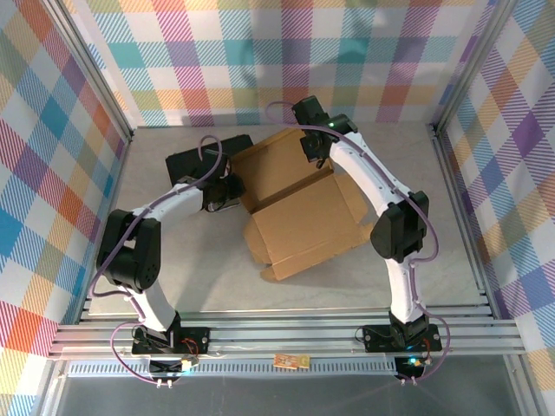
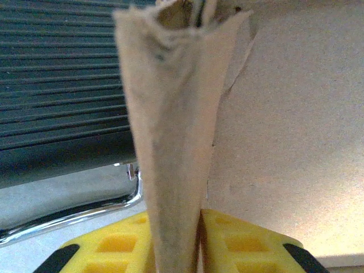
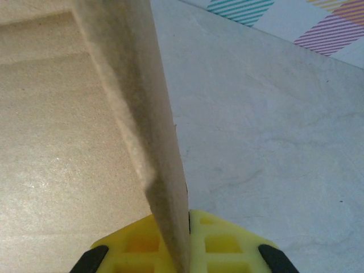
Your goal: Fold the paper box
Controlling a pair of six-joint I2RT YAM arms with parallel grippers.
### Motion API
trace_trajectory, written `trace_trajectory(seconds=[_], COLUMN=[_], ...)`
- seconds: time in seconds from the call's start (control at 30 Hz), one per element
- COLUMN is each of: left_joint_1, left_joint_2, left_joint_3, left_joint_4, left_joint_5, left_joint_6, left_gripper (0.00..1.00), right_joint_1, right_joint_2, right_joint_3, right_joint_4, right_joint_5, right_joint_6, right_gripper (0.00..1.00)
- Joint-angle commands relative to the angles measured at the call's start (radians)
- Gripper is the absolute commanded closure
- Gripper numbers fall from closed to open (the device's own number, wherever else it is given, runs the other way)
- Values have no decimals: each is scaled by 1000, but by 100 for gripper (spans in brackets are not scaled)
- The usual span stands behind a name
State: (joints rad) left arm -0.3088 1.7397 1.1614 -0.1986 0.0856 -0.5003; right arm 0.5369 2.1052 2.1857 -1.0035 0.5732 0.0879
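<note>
My left tool (image 2: 176,233) was pinched on a raised flap at nine o'clock of the paper box (image 1: 303,212). The box lay open mid-tabletop (image 1: 173,277), a black case (image 1: 192,160) at its ten o'clock. My right tool (image 3: 185,230) was clamped nearly closed on its twelve o'clock flap.

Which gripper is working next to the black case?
The left gripper, pinching a box flap: the black case and its metal handle lie right behind it. The right gripper pinches a box wall with bare table beyond.
</note>
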Motion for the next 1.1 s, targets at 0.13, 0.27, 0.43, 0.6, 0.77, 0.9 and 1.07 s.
trace_trajectory(seconds=[0.13,0.27,0.43,0.6,0.77,0.9,1.07], left_joint_1=[16,16,16,11,12,11,11], left_joint_2=[14,20,36,44,43,62,92], left_joint_3=[-45,-57,-59,-63,-68,-44,10], left_joint_4=[80,111,135,165,185,161,127], left_joint_5=[2,27,50,80,92,87,54], left_joint_6=[-31,-41,-51,-63,-71,-60,-41], left_gripper=[72,68,68,65,64,63,62], right_joint_1=[-29,-38,-43,-47,-50,-52,-52], right_joint_2=[16,18,32,43,52,55,58], right_joint_3=[24,25,34,40,54,54,54], right_joint_4=[25,28,22,17,14,17,20], right_joint_5=[10,-5,-15,-29,-40,-63,-85], right_joint_6=[47,54,56,62,59,50,37], right_gripper=[100,100,100,100,100,100,100])
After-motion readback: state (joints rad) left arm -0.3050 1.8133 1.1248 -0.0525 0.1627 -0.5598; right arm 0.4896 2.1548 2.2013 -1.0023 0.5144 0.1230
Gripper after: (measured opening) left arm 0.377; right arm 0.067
